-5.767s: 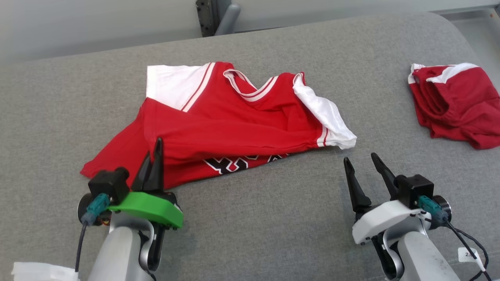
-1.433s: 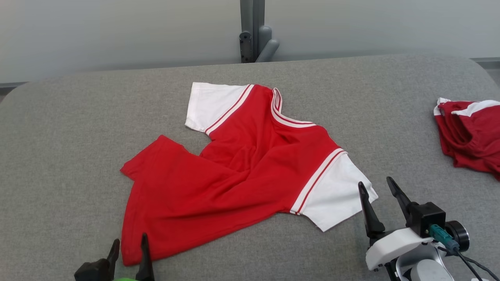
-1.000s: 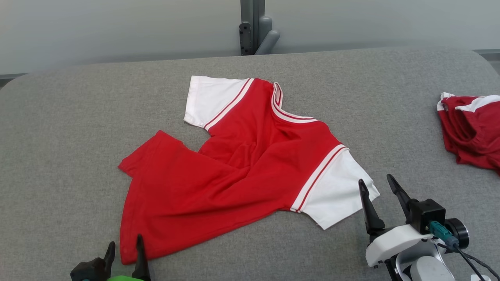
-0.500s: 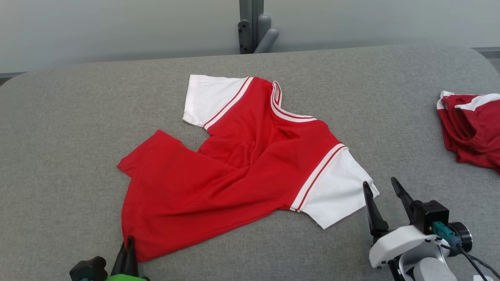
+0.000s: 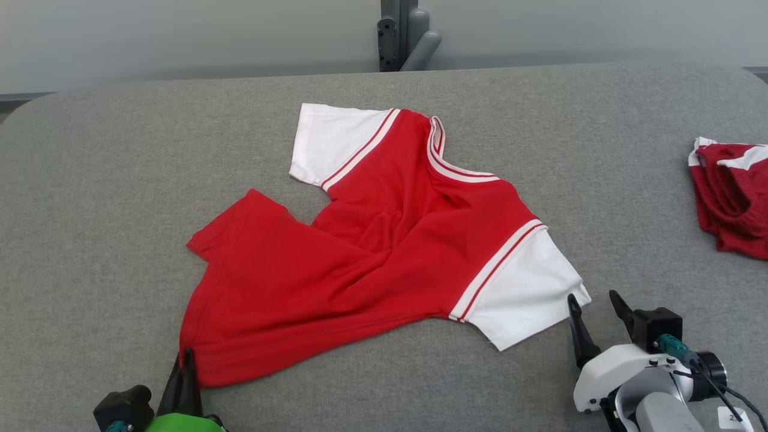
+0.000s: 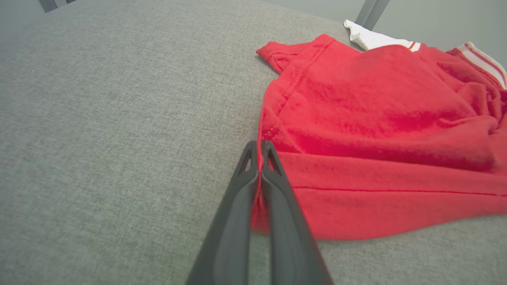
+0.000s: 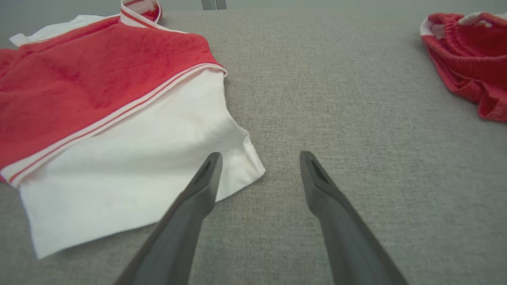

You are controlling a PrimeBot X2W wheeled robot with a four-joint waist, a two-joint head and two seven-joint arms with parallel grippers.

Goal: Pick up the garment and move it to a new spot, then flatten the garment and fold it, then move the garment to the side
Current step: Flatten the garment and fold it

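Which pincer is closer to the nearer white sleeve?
Right. The right pincer stands open just beside the sleeve, one finger at its corner. The left pincer is shut on the shirt at its red hem, far across from that sleeve.

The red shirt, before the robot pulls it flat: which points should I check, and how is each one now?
1. Left gripper shut on the red shirt, at its hem corner: ok.
2. Right gripper holding the white sleeve: not ok, open at its edge.
3. Shirt lying flat: not ok, body twisted and wrinkled.
4. Both cloth layers in the left grip: cannot tell.
5. Other red garment apart from the shirt: ok.
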